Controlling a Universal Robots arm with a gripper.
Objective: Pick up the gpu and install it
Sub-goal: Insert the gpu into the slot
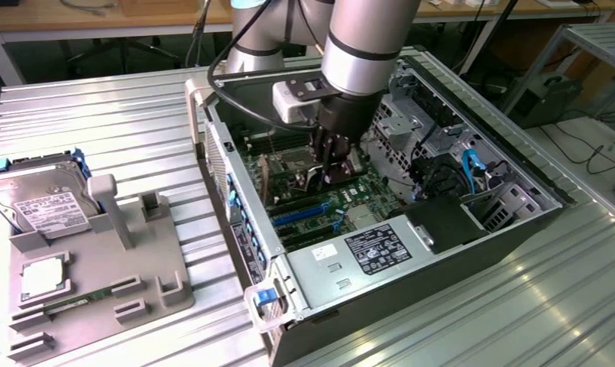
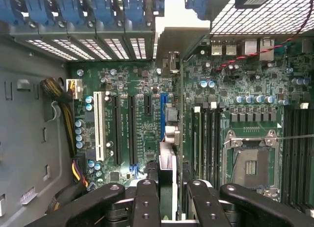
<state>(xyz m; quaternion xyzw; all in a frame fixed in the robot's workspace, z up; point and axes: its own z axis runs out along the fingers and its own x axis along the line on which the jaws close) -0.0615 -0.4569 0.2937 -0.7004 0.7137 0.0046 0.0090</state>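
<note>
My gripper (image 1: 328, 170) is down inside the open computer case (image 1: 511, 183), over the green motherboard (image 1: 333, 202). It is shut on the gpu (image 2: 169, 180), a thin card seen edge-on between the black fingers (image 2: 146, 205). The card's silvery bracket (image 2: 180, 33) reaches toward the case's rear slot openings. The card hangs just beside the blue expansion slot (image 2: 163, 114), running along its length; whether it touches the slot I cannot tell. In the exterior view the card shows as a small metallic piece (image 1: 309, 180) under the fingers.
A grey holder (image 1: 114, 267) on the exterior view's left carries a silver hard drive (image 1: 44, 208), a flat square part (image 1: 42, 279) and a green memory stick (image 1: 83, 297). Inside the case are a power supply (image 1: 373, 248), blue cables (image 1: 470, 172) and a processor socket (image 2: 250, 161).
</note>
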